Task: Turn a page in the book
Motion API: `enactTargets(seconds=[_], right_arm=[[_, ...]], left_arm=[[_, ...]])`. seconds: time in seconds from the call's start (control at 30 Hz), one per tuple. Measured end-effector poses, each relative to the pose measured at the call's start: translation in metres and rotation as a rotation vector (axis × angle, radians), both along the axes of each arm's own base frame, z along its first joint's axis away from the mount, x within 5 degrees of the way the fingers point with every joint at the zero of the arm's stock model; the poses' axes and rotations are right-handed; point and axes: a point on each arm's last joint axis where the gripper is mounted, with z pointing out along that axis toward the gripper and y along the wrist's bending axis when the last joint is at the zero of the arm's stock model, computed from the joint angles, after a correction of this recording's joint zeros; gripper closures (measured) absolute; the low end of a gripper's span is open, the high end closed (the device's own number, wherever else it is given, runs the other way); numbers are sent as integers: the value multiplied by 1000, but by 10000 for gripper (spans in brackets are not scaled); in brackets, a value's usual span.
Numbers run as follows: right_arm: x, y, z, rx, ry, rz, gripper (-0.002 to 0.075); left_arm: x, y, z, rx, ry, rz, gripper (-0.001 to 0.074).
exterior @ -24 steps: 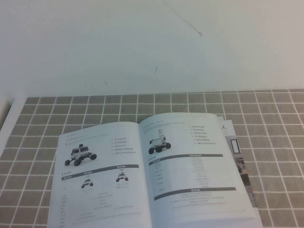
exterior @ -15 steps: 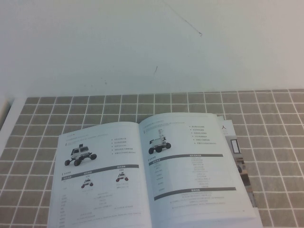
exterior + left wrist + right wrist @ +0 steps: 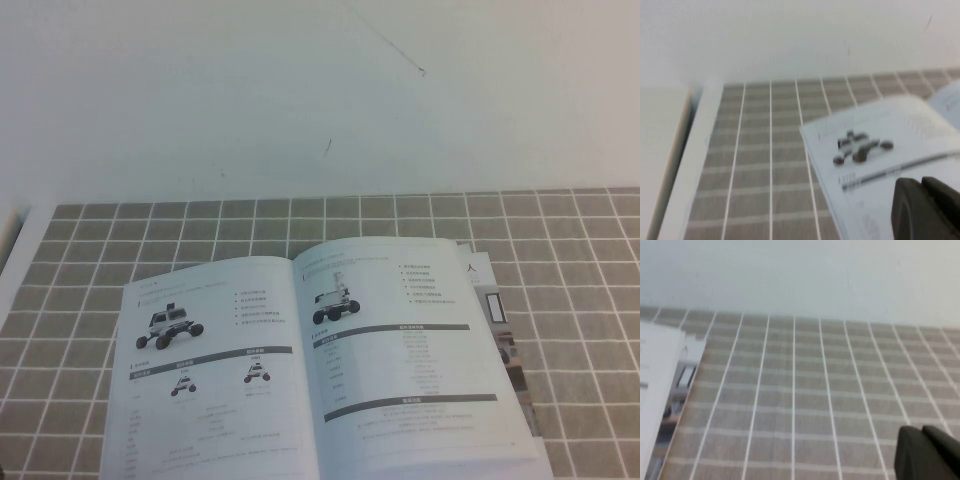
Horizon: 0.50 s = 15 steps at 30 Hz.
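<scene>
The book lies open on the checked tablecloth near the table's front. Its left sheet shows a white rover car. The page on the right shows a dark wheeled rover with an arm and lies flat. Neither gripper shows in the high view. In the left wrist view my left gripper is shut and empty, hovering short of the book's left sheet. In the right wrist view my right gripper is shut and empty above bare tablecloth, well to the right of the book's edge.
A brochure with colour room photos sticks out from under the book's right side; it also shows in the right wrist view. The checked tablecloth ends at a white wall behind. A white table edge runs along the left.
</scene>
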Motion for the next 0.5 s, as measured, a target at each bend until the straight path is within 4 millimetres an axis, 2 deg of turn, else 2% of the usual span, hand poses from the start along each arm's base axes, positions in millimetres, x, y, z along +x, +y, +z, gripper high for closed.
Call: enactTargets(seconds=[0.1, 0.27, 0.5], right_arm=[[2, 0, 10, -8, -107, -3, 727], [2, -1, 36, -27, -402, -12, 727], [-8, -4, 67, 12, -759, -39, 727]], left_arm=[[1, -1, 14, -17, -150, -7, 739], [-2, -2, 40, -51, -439, -20, 739], [-13, -1, 65, -83, -739, -32, 739]])
